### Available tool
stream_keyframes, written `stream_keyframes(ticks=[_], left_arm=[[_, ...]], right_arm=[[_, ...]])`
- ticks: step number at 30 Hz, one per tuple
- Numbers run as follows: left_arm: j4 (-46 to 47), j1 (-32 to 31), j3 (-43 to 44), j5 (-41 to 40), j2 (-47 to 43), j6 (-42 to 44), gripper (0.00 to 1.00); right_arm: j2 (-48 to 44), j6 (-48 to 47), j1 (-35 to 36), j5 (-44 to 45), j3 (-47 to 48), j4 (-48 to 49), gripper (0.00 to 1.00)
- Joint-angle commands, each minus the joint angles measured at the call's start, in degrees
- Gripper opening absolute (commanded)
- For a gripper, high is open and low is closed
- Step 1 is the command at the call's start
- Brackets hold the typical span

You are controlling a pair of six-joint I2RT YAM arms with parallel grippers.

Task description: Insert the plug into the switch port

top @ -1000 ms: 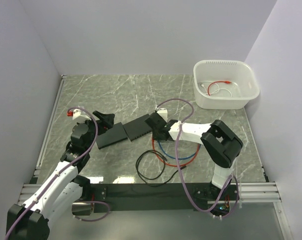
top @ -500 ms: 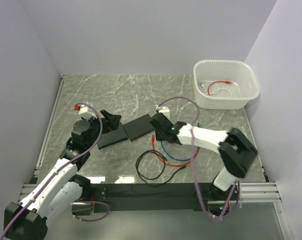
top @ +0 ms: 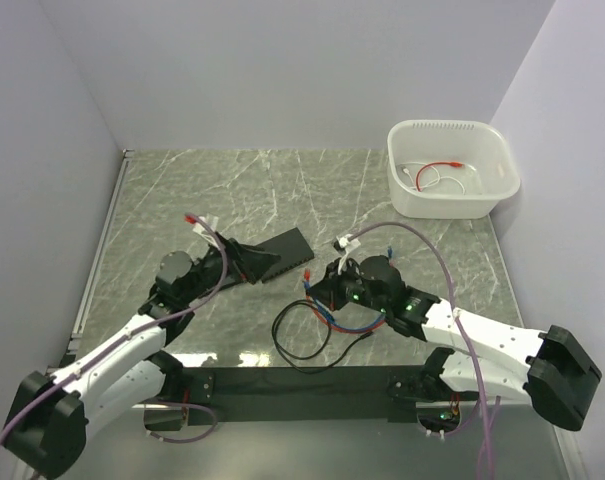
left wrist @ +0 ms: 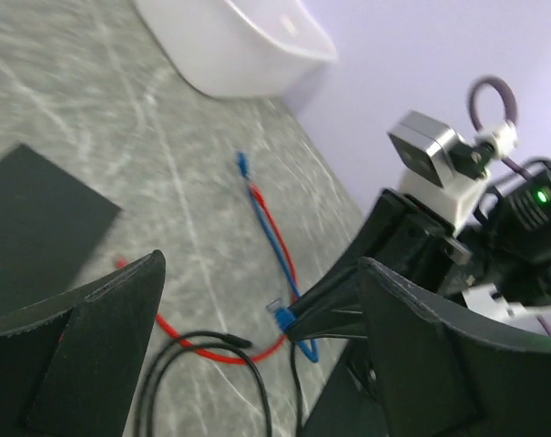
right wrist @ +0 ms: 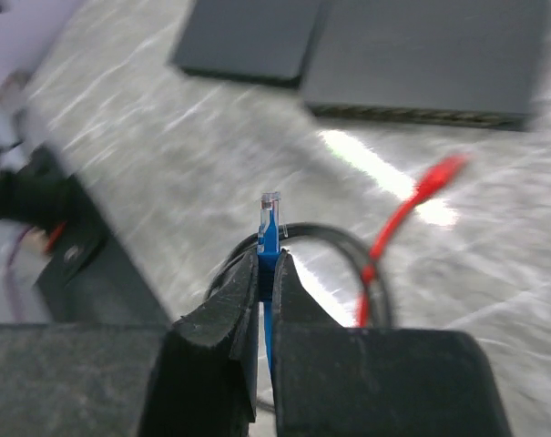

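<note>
A blue plug point(right wrist: 271, 228) with a clear tip sticks up from between my right gripper's point(right wrist: 268, 261) shut fingers. In the top view the right gripper point(top: 325, 289) hangs over the cable coils, just near-right of the black switch point(top: 288, 247). In the right wrist view the switch point(right wrist: 425, 55) lies ahead, its row of ports along the near edge. My left gripper point(left wrist: 261, 264) is open with nothing between its fingers; it looks across at the blue plug point(left wrist: 282, 315). From above, the left gripper point(top: 250, 262) sits at the switch's left end.
A second flat black box point(right wrist: 248, 36) lies left of the switch. Red point(top: 367, 323), blue point(top: 334, 321) and black point(top: 300, 338) cables coil on the marble between the arms. A white bin point(top: 447, 205) holding more cables stands at the back right.
The right gripper closed on the blue plug and pulled back toward the near edge with it. The left arm swung right over the black boxes, its jaws spreading slightly wider.
</note>
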Motion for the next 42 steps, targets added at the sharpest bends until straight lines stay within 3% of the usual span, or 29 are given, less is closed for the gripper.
stream_keyframes(ticks=[1,6,13,19,26,30,31,35,42], left_arm=[[6.8,-4.2,1.7,3.5,2.2,0.5,0.92],[11.6,-9.3,0.4,3.3,5.9,1.1,0.87],[25.9,-10.4,-7.2,4.4,7.1,-1.8,0.86],[12.6,-13.7,-3.2,-5.4,5.1,1.3,0.76],[-3.6,-27.6,6.5,-28.8,9.4,3.6,0.69],[-4.3,-31.0,8.6,-35.4,12.3,0.4,0.61],[-5.3,-31.6,10.0,-38.5,13.5,0.0,0.55],[-12.5,-34.9,13.6,-46.5,15.8,-2.5,0.52],[-13.2,-36.3,14.4,-49.5,16.3,-5.1,0.36]], right_arm=[[-3.3,0.8,0.3,-10.3,-2.8,14.0,0.00],[-4.4,-0.6,0.3,-12.0,-3.1,14.6,0.00],[-5.7,1.5,0.3,-11.1,-5.2,17.5,0.00],[-5.8,0.6,0.3,-2.2,-4.7,13.6,0.00],[-5.3,-1.8,2.2,3.6,-3.2,12.0,0.00],[-6.1,-3.0,3.1,6.3,-2.8,11.0,0.00],[-6.3,-3.1,3.2,6.9,-2.8,10.5,0.00],[-8.8,-2.6,3.6,7.8,-3.7,10.3,0.00],[-9.8,-2.1,3.9,10.1,-3.9,9.0,0.00]])
